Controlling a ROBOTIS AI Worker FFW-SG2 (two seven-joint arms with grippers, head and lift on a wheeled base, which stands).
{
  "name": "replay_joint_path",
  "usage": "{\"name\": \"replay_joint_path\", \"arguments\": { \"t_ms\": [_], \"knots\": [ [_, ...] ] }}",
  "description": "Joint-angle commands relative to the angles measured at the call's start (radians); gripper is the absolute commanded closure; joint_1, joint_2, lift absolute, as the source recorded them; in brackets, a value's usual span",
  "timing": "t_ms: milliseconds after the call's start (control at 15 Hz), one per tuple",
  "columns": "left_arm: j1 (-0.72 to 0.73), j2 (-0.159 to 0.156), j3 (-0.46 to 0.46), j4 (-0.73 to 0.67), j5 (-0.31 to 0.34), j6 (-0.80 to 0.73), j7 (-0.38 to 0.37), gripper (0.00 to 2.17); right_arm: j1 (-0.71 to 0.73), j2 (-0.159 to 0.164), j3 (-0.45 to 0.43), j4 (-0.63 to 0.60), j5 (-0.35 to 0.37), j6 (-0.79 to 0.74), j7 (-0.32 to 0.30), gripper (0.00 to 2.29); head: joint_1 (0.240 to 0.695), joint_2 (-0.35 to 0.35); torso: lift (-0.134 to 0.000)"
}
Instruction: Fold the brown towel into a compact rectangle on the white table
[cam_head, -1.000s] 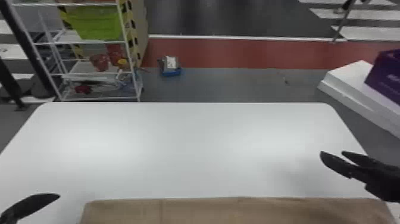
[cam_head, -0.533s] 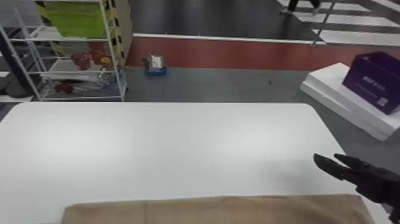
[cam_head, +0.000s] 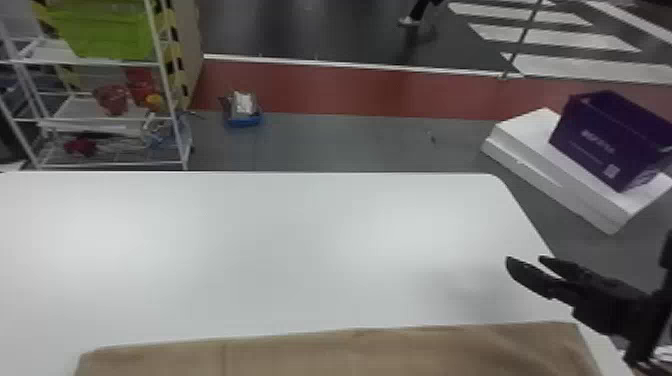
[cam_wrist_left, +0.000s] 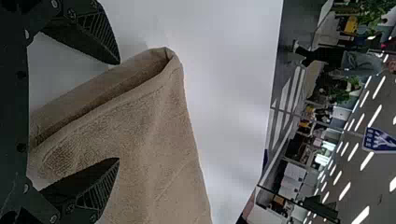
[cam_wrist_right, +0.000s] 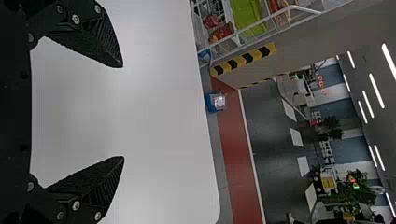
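Left wrist view has the brown towel (cam_wrist_left: 159, 140) on the white table (cam_wrist_left: 224, 84), its doubled edge before the left gripper's (cam_wrist_left: 118, 111) parted fingers, which should straddle every layer before closing, while the right gripper (cam_wrist_right: 123, 112) hangs open, empty.

Brown towel (cam_head: 350, 356) on white table (cam_head: 280, 250), right gripper (cam_head: 526, 259), jaws parted, purple bin (cam_head: 595, 142)
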Motion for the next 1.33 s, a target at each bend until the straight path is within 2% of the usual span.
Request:
{"name": "replay_joint_path", "arguments": {
  "t_ms": [0, 133, 333, 400, 467, 533, 733, 933, 1067, 1267],
  "knots": [
    [-0.005, 0.000, -0.022, -0.005, -0.027, 0.035, 0.001, 0.19, 0.000, -0.004, -0.003, 0.000, 0.000, 0.001, 0.000, 0.20, 0.695, -0.171, -0.124],
    [-0.005, 0.000, -0.023, -0.007, -0.041, 0.035, 0.000, 0.22, 0.000, -0.005, -0.003, 0.000, 0.000, 0.001, 0.000, 0.20, 0.695, -0.182, -0.124],
    [-0.003, 0.003, -0.032, -0.013, -0.067, 0.056, -0.030, 0.48, -0.002, -0.005, -0.003, 0.000, 0.000, 0.001, 0.000, 0.20, 0.695, -0.191, -0.124],
    [-0.003, 0.006, -0.040, -0.016, -0.082, 0.056, -0.057, 0.73, -0.002, -0.005, -0.002, 0.000, 0.000, -0.002, 0.000, 0.20, 0.695, -0.194, -0.124],
    [-0.003, 0.012, -0.052, -0.027, -0.102, 0.056, -0.074, 1.16, -0.002, -0.005, -0.003, 0.002, 0.000, 0.001, 0.000, 0.20, 0.695, -0.199, -0.124],
    [-0.005, 0.012, -0.054, -0.030, -0.104, 0.053, -0.076, 1.38, -0.002, -0.005, -0.002, 0.003, 0.000, 0.001, 0.000, 0.20, 0.695, -0.206, -0.124],
    [-0.031, 0.014, -0.029, -0.050, -0.102, 0.053, -0.074, 1.38, 0.000, -0.004, -0.002, 0.008, 0.000, -0.002, 0.000, 0.20, 0.695, -0.217, -0.124],
    [-0.049, 0.014, 0.006, -0.137, -0.097, 0.099, -0.082, 1.38, 0.003, -0.004, -0.002, 0.009, 0.000, -0.002, 0.000, 0.20, 0.695, -0.196, -0.124],
    [-0.101, 0.015, 0.071, -0.178, -0.104, 0.206, -0.126, 1.38, 0.003, -0.002, 0.000, 0.009, 0.000, -0.005, 0.000, 0.20, 0.695, -0.184, -0.124],
    [-0.135, 0.027, 0.121, -0.180, -0.104, 0.222, -0.146, 1.38, 0.005, -0.002, 0.001, 0.018, 0.000, -0.011, -0.001, 0.20, 0.695, -0.140, -0.124]
  ]
}}
